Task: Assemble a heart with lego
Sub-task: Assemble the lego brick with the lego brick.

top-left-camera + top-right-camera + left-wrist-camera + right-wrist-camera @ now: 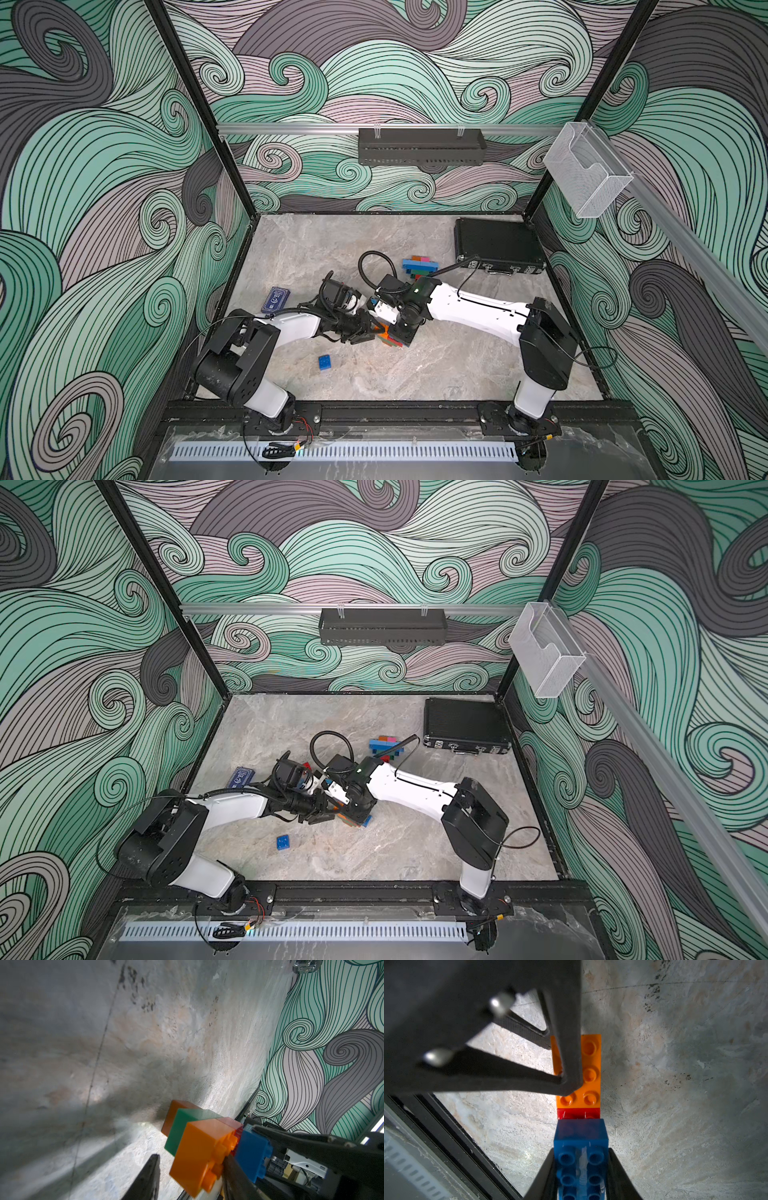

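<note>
Two ends, one axis: my right gripper point(580, 1153) clamps blue oblong plastic brick point(581, 1136); left gripper point(191, 1158) narrowly straddles orange plastic brick point(197, 1142), grip unclear.

free: near-right counter point(457, 365) bare, wide passage — front left open but for one loose blue brick point(324, 362) | blocked: centre, both arms cross, left pincer point(190, 1156) and right pincer point(581, 1153) crowd the brick stack point(590, 1084) | back: brick cluster point(419, 266) near black case point(498, 249) — narrow gap between | left edge: card box point(275, 300)
</note>
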### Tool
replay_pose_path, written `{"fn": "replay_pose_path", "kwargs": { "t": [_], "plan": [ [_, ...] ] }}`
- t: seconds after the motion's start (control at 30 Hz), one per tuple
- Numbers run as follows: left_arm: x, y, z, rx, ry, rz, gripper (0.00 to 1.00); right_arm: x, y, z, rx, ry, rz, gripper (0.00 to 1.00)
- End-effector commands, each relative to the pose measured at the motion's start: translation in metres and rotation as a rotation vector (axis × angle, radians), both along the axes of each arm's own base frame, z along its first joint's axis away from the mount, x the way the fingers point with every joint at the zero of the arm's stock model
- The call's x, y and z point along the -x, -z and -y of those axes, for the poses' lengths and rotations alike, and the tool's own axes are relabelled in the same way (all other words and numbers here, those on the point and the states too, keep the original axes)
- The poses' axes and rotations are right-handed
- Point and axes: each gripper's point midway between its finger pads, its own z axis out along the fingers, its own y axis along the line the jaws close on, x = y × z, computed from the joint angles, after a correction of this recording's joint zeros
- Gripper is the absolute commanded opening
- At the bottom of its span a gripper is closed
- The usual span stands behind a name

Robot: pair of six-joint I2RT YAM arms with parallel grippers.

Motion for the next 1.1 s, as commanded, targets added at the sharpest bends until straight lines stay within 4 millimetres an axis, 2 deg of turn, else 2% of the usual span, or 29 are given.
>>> {"fn": "replay_pose_path", "kwargs": {
  "t": [0.0, 0.33, 0.6, 0.93, 1.07],
  "plan": [
    [0.008, 0.018, -0.006, -0.054, -0.013, -0.047, 0.47, 0.007, 0.014, 0.003, 0.054, -0.001, -0.014, 0.26],
    [0.009, 0.016, -0.007, -0.051, -0.014, -0.042, 0.47, 0.002, 0.033, 0.018, 0.157, 0.048, 0.023, 0.26],
    [0.01, 0.016, -0.008, -0.051, -0.017, -0.04, 0.47, 0.009, 0.052, 0.012, 0.196, 0.06, -0.059, 0.25],
    [0.01, 0.016, -0.007, -0.052, -0.016, -0.041, 0.47, 0.013, 0.067, 0.024, 0.238, -0.002, 0.044, 0.25],
    [0.009, 0.008, -0.005, -0.03, -0.018, -0.036, 0.47, 0.014, 0.062, 0.016, 0.206, 0.005, 0.025, 0.25]
  ]
}}
